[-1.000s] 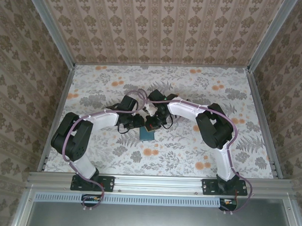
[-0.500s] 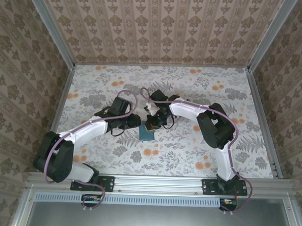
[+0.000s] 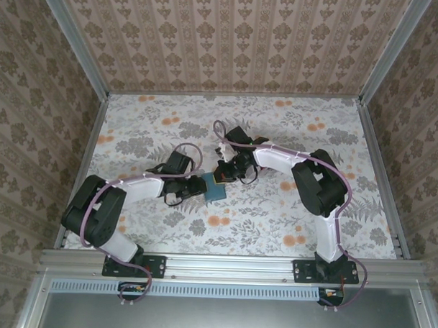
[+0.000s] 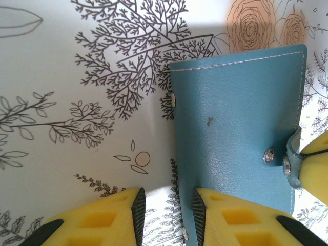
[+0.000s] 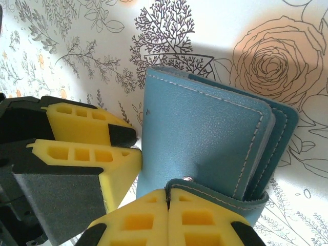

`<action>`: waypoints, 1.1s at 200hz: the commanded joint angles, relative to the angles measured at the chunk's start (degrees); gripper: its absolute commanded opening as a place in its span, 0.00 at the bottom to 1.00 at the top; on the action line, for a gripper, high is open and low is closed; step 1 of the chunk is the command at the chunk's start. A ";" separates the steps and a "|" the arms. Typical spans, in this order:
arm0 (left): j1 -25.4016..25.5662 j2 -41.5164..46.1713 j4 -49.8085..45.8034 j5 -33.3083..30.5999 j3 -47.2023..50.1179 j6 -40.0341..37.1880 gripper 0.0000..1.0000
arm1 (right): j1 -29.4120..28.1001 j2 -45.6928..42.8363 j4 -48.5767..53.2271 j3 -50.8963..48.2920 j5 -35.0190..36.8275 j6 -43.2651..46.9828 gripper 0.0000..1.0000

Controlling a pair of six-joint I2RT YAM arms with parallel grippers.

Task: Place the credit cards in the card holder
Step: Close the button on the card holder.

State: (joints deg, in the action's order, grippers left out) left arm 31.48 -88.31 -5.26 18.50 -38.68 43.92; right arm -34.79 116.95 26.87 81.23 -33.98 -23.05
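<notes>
Wallet (image 5: pixel 205 128) folded, probably fastening step: right gripper (image 5: pixel 168 205) pinches its tab (image 4: pixel 293 151), left gripper (image 4: pixel 167 205) open alongside; next, press snap (image 4: pixel 268 155) down.

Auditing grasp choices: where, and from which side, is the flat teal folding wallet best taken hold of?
Likely its teal snap strap, from that edge: the flat teal folding wallet lies closed on the floral table, offering little to pinch, while the strap sticks out sideways. The right tool is shut on it.
</notes>
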 commanded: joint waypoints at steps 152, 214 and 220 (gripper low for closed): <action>0.51 -2.14 -1.69 -0.47 -2.72 -0.90 0.33 | 0.47 4.49 -4.06 0.37 -0.75 -1.88 0.01; 0.33 -2.32 -1.99 -0.75 -2.95 -1.15 0.33 | 0.59 4.82 -0.90 -0.55 3.09 0.57 0.01; 0.33 -2.40 -2.04 -0.83 -2.97 -1.17 0.33 | 0.42 4.50 -0.54 -1.08 3.50 0.91 0.01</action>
State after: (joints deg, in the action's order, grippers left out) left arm 31.53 -89.32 -7.14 18.39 -40.53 43.79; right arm -33.95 119.66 24.64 81.78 -35.44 -23.99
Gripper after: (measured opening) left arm 0.326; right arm 0.050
